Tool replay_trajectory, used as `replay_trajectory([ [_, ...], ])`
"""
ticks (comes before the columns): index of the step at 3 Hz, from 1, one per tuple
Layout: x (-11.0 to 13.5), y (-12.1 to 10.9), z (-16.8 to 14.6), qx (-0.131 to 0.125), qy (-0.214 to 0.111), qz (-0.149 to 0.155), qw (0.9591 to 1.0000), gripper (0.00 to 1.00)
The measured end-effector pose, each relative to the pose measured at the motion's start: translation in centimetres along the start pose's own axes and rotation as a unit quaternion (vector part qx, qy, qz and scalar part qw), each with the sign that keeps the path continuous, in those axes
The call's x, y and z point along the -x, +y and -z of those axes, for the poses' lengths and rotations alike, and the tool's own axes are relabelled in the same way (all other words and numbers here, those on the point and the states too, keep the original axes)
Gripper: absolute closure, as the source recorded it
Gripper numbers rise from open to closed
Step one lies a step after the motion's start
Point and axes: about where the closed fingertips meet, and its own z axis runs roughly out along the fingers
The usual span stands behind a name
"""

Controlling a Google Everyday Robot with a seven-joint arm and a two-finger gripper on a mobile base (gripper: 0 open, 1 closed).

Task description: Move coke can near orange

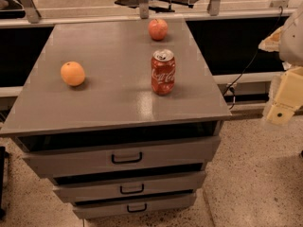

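The coke can (163, 72) stands upright on the grey cabinet top (118, 98), right of the middle; it is red with white script and a silver top. The orange (73, 74) lies on the left side of the top, well apart from the can. My gripper (284, 100) shows as cream-coloured parts at the right edge of the camera view, off the cabinet's right side and above the level of its top. It is far from the can and holds nothing that I can see.
A reddish apple (158, 29) lies near the back edge of the top, behind the can. The cabinet has three drawers (127, 158) with black handles in front. A cable (241, 77) hangs to the right. Speckled floor lies below.
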Motion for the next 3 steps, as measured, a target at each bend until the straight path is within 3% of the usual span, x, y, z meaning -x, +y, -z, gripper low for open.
replay_trajectory([
  [1,0.0,0.0,0.0,0.0,0.0,0.0,1.0,0.0],
  [2,0.2,-0.4,-0.3,0.001,-0.028,-0.001,0.9996,0.0],
  [3,1.0,-2.2,-2.1,0.005,-0.09,-0.004,0.996,0.0],
])
